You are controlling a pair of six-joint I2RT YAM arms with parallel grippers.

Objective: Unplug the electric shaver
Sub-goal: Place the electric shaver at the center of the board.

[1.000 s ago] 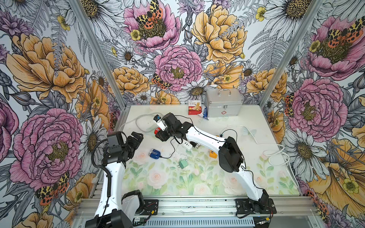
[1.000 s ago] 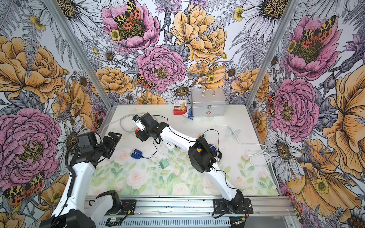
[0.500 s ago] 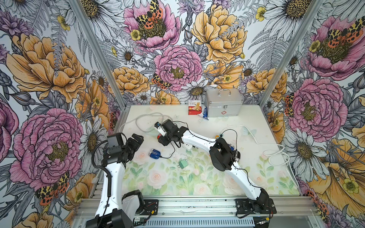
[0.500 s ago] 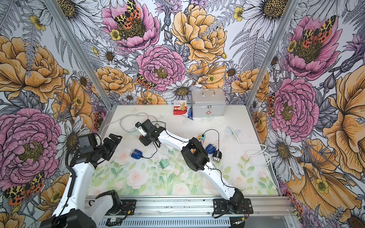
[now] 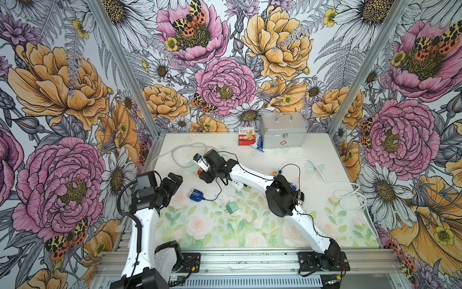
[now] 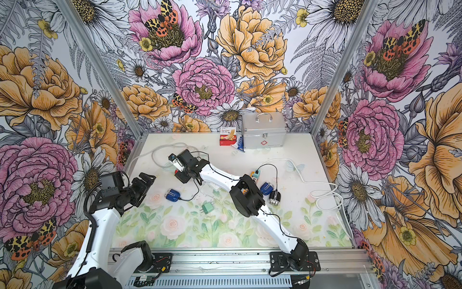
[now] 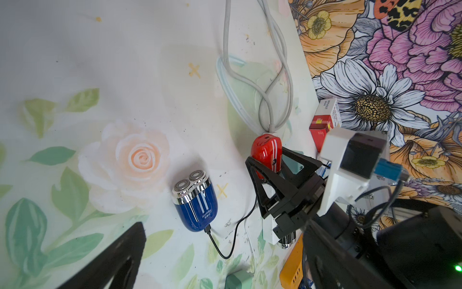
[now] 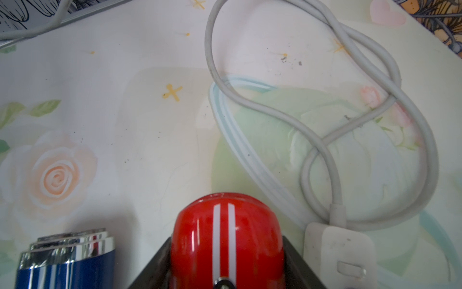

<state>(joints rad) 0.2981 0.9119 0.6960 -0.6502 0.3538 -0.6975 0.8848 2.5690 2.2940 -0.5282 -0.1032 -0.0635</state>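
Right hand clasping a red shaver on the counter.
Seen in both top views, it sits at the counter's 10 o'clock; a blue shaver, black cable plugged in, at its 6 o'clock. Left hand hangs released.

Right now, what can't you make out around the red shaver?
- red shaver head end: cut off by the bottom edge, right wrist view.
- Same end, left wrist view: behind the right gripper.
- In both top views: the gripper covers most of it.
- white power strip sockets: cut off likewise, right wrist view.
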